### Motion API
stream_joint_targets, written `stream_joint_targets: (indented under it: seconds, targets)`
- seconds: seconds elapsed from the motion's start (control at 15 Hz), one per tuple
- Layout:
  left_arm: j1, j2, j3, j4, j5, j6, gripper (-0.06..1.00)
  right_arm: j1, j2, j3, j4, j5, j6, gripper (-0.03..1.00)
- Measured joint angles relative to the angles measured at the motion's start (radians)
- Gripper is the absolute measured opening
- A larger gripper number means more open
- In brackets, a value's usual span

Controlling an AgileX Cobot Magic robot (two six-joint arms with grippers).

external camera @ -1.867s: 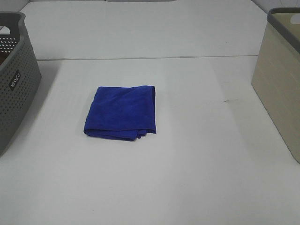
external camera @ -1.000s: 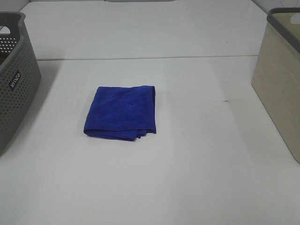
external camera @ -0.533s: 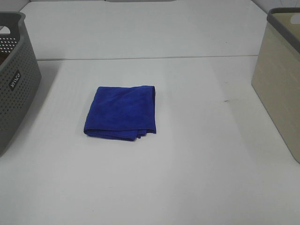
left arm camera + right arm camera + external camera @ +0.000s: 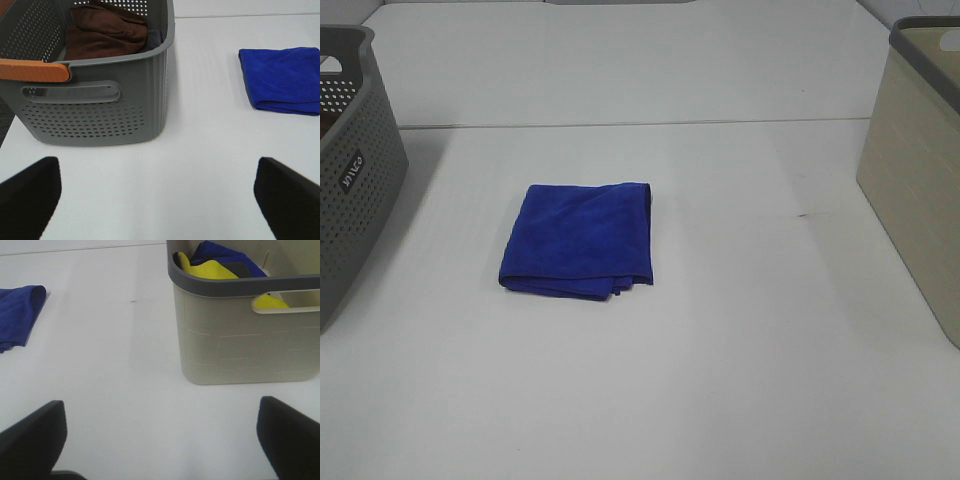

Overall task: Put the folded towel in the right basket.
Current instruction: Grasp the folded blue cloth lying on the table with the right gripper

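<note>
The folded blue towel [image 4: 580, 238] lies flat on the white table, left of centre; it also shows in the left wrist view [image 4: 282, 79] and the right wrist view [image 4: 17, 315]. The right basket [image 4: 920, 160] is beige with a grey rim, at the table's right edge; the right wrist view [image 4: 240, 335] shows yellow and blue cloths inside it. Neither gripper shows in the high view. My left gripper [image 4: 157, 197] is open and empty, well short of the towel. My right gripper [image 4: 160, 437] is open and empty, in front of the beige basket.
A grey perforated basket [image 4: 350, 170] stands at the left edge; the left wrist view [image 4: 95, 95] shows brown cloth inside it and an orange handle. A seam [image 4: 640, 124] crosses the table behind the towel.
</note>
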Motion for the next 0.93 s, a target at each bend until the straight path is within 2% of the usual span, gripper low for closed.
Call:
stream_joint_targets:
  seconds: [0.93]
  targets:
    - [0.0, 0.0, 0.0, 0.0, 0.0, 0.0, 0.97, 0.0, 0.0, 0.0, 0.0, 0.0, 0.0, 0.98]
